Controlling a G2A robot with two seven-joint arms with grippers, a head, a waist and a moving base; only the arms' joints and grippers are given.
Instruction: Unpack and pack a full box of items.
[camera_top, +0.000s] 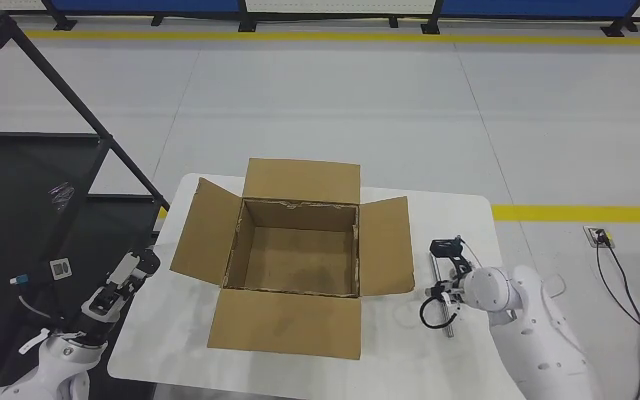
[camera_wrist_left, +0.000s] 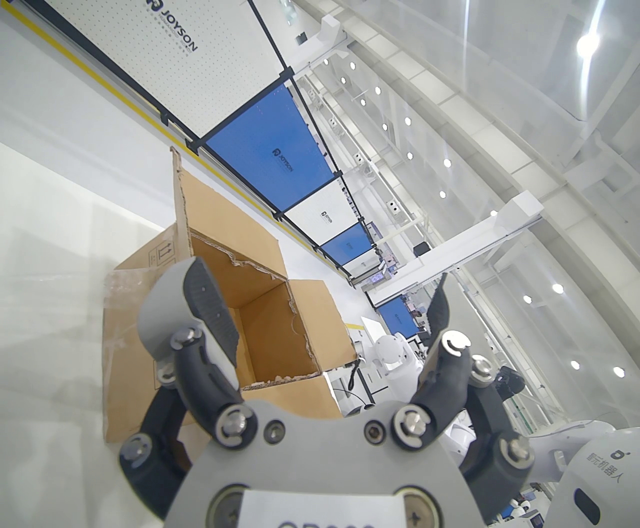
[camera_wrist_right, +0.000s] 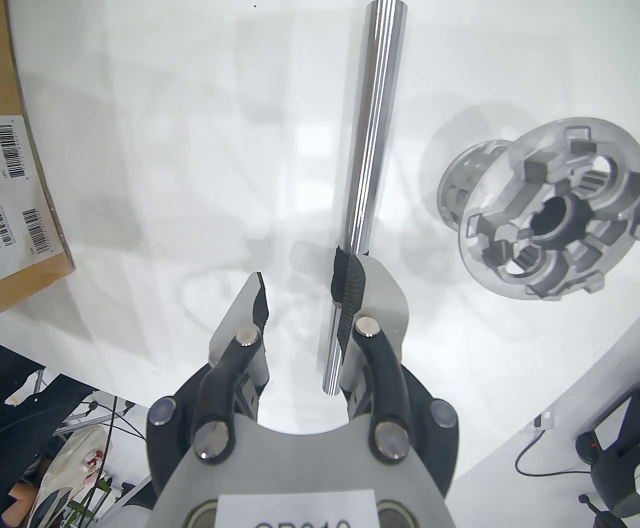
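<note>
An open cardboard box (camera_top: 297, 262) stands mid-table with all flaps folded out and a bare floor inside. To its right, a shiny metal rod (camera_wrist_right: 370, 150) lies on the white table (camera_top: 440, 215). My right gripper (camera_wrist_right: 302, 285) is open low over the rod's near end, and the rod rests against the inner side of one finger (camera_wrist_right: 347, 285). A grey metal hub (camera_wrist_right: 540, 210) sits just beyond, beside the rod. From above, the right gripper (camera_top: 443, 300), rod (camera_top: 436, 268) and hub (camera_top: 447, 247) are close together. My left gripper (camera_wrist_left: 320, 290) hangs open and holds nothing, off the table's left edge (camera_top: 138, 266), facing the box (camera_wrist_left: 265, 310).
A black frame (camera_top: 60, 190) with dark panels stands left of the table. The box's right flap (camera_top: 385, 245) reaches close to the rod. The table's rounded right edge lies just past the hub. A cable (camera_top: 610, 270) runs across the floor at right.
</note>
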